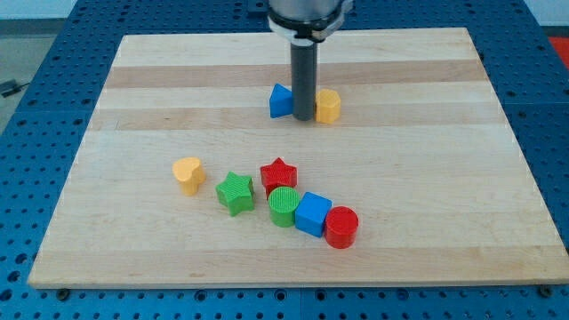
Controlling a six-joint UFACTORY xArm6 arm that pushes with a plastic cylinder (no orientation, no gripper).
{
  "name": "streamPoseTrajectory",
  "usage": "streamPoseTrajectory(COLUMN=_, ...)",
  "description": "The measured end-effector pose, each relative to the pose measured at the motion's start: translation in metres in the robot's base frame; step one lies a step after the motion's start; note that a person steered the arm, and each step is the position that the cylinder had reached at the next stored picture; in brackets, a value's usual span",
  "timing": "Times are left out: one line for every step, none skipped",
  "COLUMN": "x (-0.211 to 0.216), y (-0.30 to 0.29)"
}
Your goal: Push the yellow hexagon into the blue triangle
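Note:
The yellow hexagon (329,106) sits on the wooden board near the view's top centre. The blue triangle (281,100) lies a short way to its left. My tip (303,118) stands between the two blocks, close against both; the rod hides the blue triangle's right edge and the hexagon's left edge. I cannot tell whether the tip touches either block.
A yellow heart (188,174), a green star (235,192), a red star (278,173), a green cylinder (283,206), a blue cube (312,214) and a red cylinder (340,227) cluster in the lower middle. The board (444,133) lies on a blue perforated table.

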State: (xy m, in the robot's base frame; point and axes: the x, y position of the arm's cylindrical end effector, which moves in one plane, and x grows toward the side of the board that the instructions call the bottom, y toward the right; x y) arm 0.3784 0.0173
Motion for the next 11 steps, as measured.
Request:
streamPoseTrajectory(x=-0.006, y=0.010)
streamPoseTrajectory(x=0.028, y=0.039)
streamPoseTrajectory(x=0.023, y=0.107)
streamPoseTrajectory(x=-0.004, y=0.114)
streamPoseTrajectory(x=-0.009, y=0.087)
streamPoseTrajectory(x=-0.009, y=0.050)
streamPoseTrajectory(x=-0.009, y=0.029)
streamPoseTrajectory(x=-0.008, y=0.027)
streamPoseTrajectory(x=0.035, y=0.037)
streamPoseTrajectory(x=0.058, y=-0.015)
streamPoseTrajectory(x=0.059, y=-0.086)
